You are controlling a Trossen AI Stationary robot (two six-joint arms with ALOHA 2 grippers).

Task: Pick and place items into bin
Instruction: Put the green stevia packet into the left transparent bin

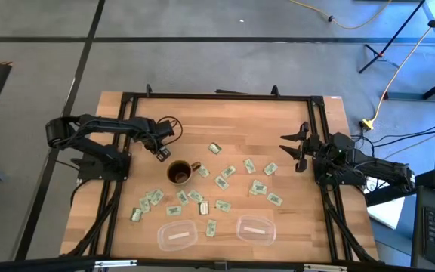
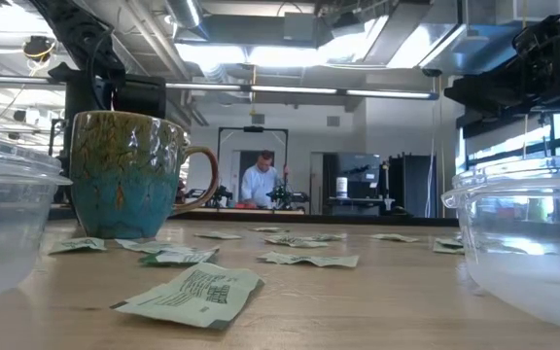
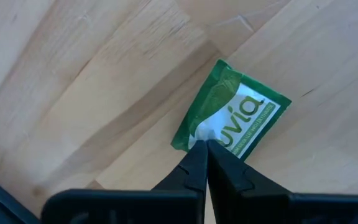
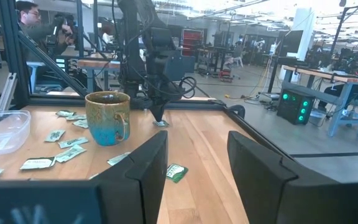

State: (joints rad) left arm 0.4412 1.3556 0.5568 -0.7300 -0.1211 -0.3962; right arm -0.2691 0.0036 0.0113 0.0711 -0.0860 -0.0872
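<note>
Several small pale green and white packets (image 1: pixel 222 182) lie flat on the wooden table around a brown mug (image 1: pixel 180 174), which shows teal and brown in the low view (image 2: pixel 129 175). My left gripper (image 1: pixel 162 156) points down just beyond the mug's far left side, shut on one green packet (image 3: pixel 235 112). My right gripper (image 1: pixel 293 153) waits open at the table's right side, touching nothing. A loose packet (image 4: pixel 176 172) lies on the table ahead of its fingers. My left gripper (image 3: pixel 202 144) pinches the green packet by its white edge near one corner (image 3: pixel 207 132), between the two fingertips, coming from above and pointing down. The rest of the packet spreads flat ahead of the fingers, close to the wood; whether it is lifted clear I cannot tell.
Two clear plastic bins stand near the table's near edge, one left (image 1: pixel 177 236) and one right (image 1: pixel 255 229), each with a pale item inside. A black frame (image 1: pixel 217 97) borders the table. Bare wood lies along the far side. People show in the room beyond.
</note>
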